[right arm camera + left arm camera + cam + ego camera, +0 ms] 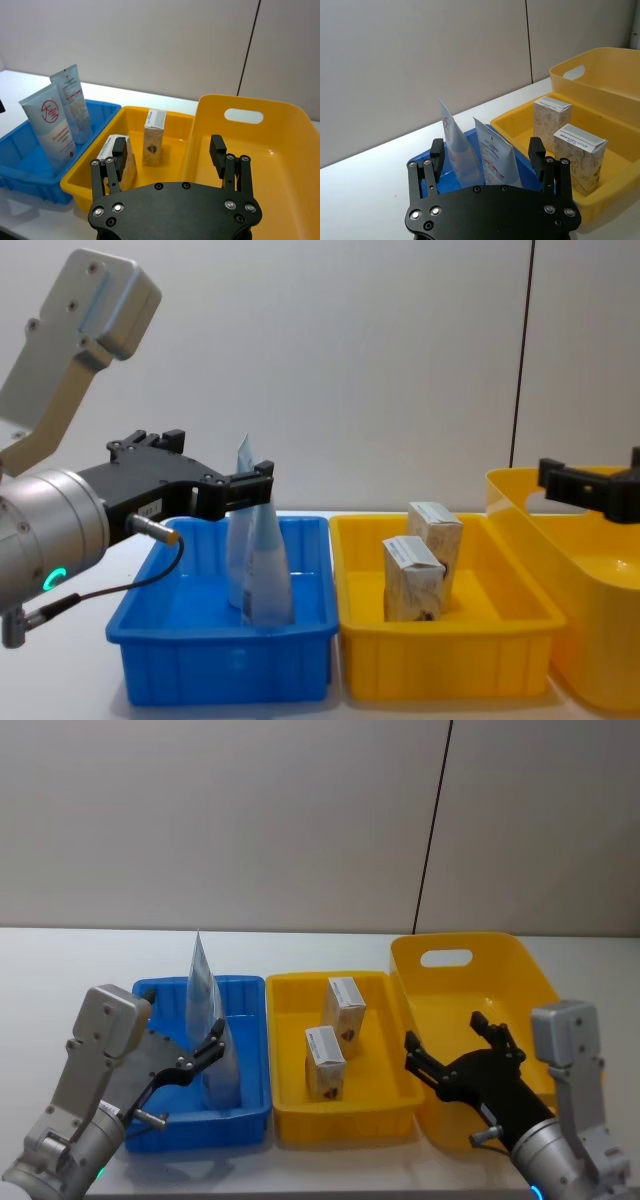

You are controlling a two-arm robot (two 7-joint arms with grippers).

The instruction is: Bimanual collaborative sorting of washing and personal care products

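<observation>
This looks like a lab or test room. A plain white table (60, 950) stands against grey wall panels (220, 820) joined by a dark seam (433, 830).

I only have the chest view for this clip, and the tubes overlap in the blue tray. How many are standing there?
Observer: Two, a front tube and a rear tube, both upright in the blue tray.
Operator: Is the left gripper closed on one?
Observer: No, the left gripper has its fingers open, with gaps beside both tubes.
Operator: And the right gripper?
Observer: The right gripper is open too, holding nothing, by the yellow basket.
</observation>
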